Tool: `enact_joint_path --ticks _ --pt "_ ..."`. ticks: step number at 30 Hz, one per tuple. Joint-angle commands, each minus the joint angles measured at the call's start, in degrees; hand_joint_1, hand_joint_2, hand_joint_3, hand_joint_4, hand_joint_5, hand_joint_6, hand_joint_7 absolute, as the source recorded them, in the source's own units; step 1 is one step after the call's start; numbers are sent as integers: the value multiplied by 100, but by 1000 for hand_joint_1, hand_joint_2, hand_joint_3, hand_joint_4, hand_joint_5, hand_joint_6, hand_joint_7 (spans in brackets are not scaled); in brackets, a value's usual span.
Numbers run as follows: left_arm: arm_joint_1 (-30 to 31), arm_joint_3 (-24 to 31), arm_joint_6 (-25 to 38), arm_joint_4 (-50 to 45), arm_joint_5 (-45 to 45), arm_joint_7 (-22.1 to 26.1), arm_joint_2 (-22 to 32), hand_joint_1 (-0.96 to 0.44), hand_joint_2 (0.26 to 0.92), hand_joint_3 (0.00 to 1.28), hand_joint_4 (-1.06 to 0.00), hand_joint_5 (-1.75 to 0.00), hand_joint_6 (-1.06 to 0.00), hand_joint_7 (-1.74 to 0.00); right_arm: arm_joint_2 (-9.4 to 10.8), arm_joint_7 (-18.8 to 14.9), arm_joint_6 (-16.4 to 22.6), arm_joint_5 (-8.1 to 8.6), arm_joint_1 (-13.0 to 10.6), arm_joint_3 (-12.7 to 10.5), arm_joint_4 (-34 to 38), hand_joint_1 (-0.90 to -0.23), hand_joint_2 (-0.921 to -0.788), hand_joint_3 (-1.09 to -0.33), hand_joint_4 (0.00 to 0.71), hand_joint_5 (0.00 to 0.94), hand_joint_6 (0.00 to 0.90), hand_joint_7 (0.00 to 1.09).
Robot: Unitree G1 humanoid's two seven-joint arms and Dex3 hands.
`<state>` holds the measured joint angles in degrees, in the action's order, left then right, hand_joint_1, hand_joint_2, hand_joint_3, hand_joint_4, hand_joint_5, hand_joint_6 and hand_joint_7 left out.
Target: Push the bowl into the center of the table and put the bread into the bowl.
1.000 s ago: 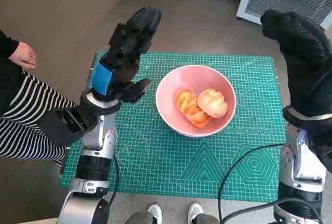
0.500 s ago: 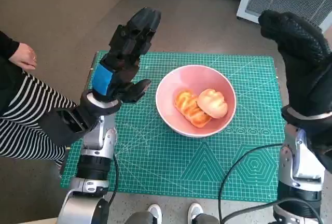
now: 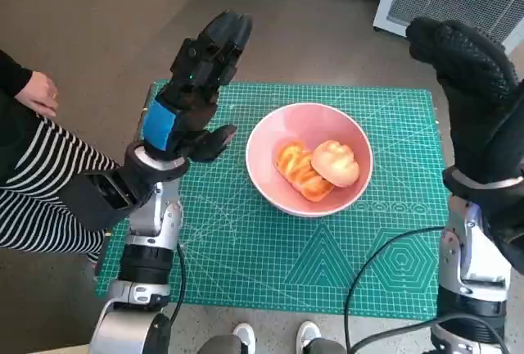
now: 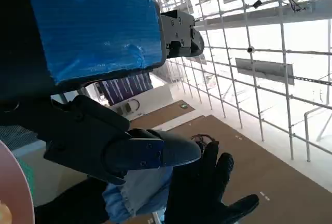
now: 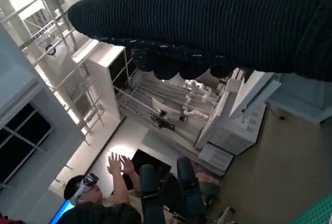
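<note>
Two breads (image 3: 318, 167): in the bowl (image 3: 270, 137), head view, mid-surface (image 3: 246, 256).
Left hand (image 3: 192, 96): raised beside the bowl, fingers spread, holding nothing.
Right hand (image 3: 479, 96): raised at the surface's right edge, empty; fingers look extended.
Risk: either hand dropping carelessly could clip the rim and tip the bowl.
Room: open mat (image 3: 360, 260) all round; person (image 3: 33, 157) close on the left.
Left wrist view: left hand (image 4: 104, 79) wide, bowl rim (image 4: 10, 182) at the picture's edge.
Right wrist view: glove (image 5: 218, 22) across the top, room and a person below.
</note>
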<state>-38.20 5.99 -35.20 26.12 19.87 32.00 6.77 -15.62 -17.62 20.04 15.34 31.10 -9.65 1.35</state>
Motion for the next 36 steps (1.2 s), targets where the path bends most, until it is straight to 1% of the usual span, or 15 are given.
enact_joint_path --ticks 1,10,28,36 --pt "-87 6 32 -92 -53 29 67 -750 921 402 -26 -3 1 -332 -6 -48 -25 -57 -44 22 115 -702 -921 -649 166 0 96 439" --pt "-84 13 47 -78 -18 69 79 -755 921 402 -26 -2 1 -332 4 -32 -54 -40 -54 24 96 -702 -921 -648 165 0 95 439" --pt "-95 15 89 -110 -22 92 88 -762 921 402 -25 -2 1 -340 21 -7 -22 -66 -122 27 77 -700 -921 -647 166 1 96 439" --pt "-107 9 107 -113 -43 75 87 -762 921 403 -28 -3 1 -341 27 3 -16 -70 -115 25 88 -696 -921 -647 166 0 97 438"
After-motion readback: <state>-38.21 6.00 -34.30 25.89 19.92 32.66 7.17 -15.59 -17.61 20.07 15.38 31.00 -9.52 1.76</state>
